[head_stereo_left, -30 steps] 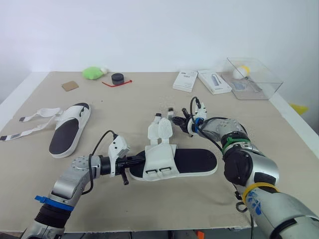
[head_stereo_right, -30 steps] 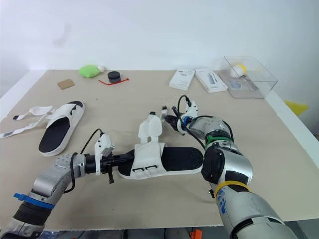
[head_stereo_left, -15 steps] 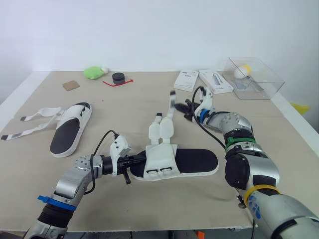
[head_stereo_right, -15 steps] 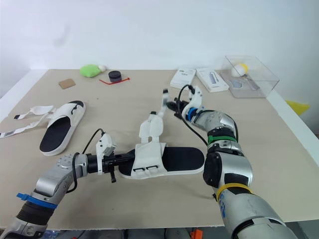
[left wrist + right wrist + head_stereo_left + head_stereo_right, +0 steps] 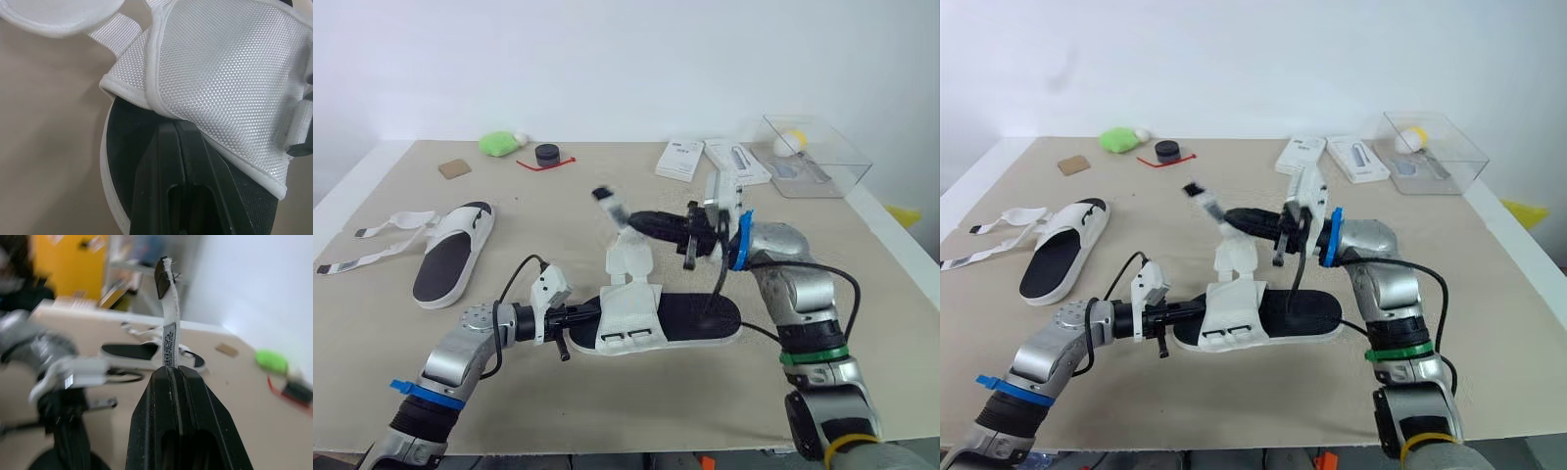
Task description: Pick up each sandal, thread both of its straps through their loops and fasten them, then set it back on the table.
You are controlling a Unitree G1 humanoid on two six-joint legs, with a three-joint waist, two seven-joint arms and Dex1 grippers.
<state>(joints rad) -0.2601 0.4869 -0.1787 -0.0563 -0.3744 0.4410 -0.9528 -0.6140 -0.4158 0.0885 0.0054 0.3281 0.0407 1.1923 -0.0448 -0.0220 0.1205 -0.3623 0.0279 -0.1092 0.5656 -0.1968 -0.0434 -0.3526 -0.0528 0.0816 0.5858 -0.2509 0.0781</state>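
Note:
A white sandal with a black footbed lies mid-table, its upper flaps standing up. My left gripper is shut on the sandal's toe-end edge; in the left wrist view the fingers meet under the mesh upper. My right gripper hovers above the sandal, shut on a thin white strap whose dark tip pokes out past the fingertips; the strap rises between the shut fingers. A second sandal lies at the left with loose straps.
At the back right stand a clear plastic box and two white cartons. At the back left lie a green object, a black round piece and a brown card.
My right gripper has swung from the sandal's far right side up and leftward, carrying the strap end across above the flaps. The left gripper keeps its hold on the toe end.

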